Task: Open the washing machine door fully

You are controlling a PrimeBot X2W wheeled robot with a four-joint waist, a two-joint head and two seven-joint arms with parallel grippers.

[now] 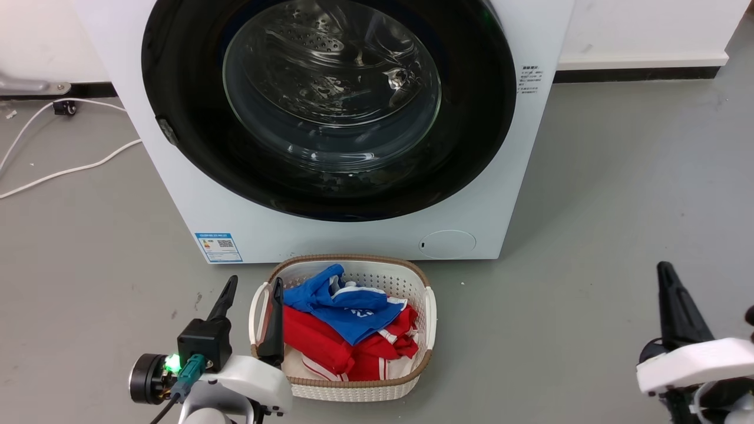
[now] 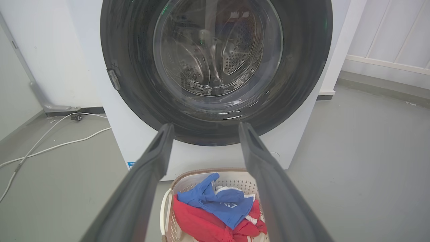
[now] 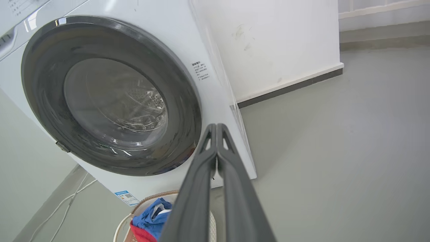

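Filling the upper middle of the head view, the washing machine door (image 1: 330,106) is being shown closed, with its glossy black frame lying flush on the front of the washing machine (image 1: 353,235). The perforated steel drum (image 1: 312,38) is being glimpsed through the clear bulging glass. A small grey latch tab (image 1: 166,131) is being shown on the frame's left edge. At the lower left corner of the white front a blue label sticker (image 1: 218,247) is being displayed, with a round service cap (image 1: 447,243) at the lower right and a small text sticker (image 1: 528,79) at the upper right.

Just below the machine, in the lower middle of the frame, a white woven laundry basket (image 1: 353,257) with a brown rim is being shown on the grey floor (image 1: 589,206). In it a blue garment (image 1: 353,312) is lying over red ones (image 1: 330,350).

The left gripper (image 1: 255,280) is being held at the lower left, its two dark fingers spread wide and empty. In the left wrist view these fingers (image 2: 147,168) are being aimed at the door's lower edge, well apart from it. The right gripper (image 1: 664,271) is being held at the lower right, well apart from the machine. In the right wrist view its fingers (image 3: 200,174) are being pressed together, gripping nothing. White cables (image 1: 59,171) are being shown trailing over the floor at the left edge.
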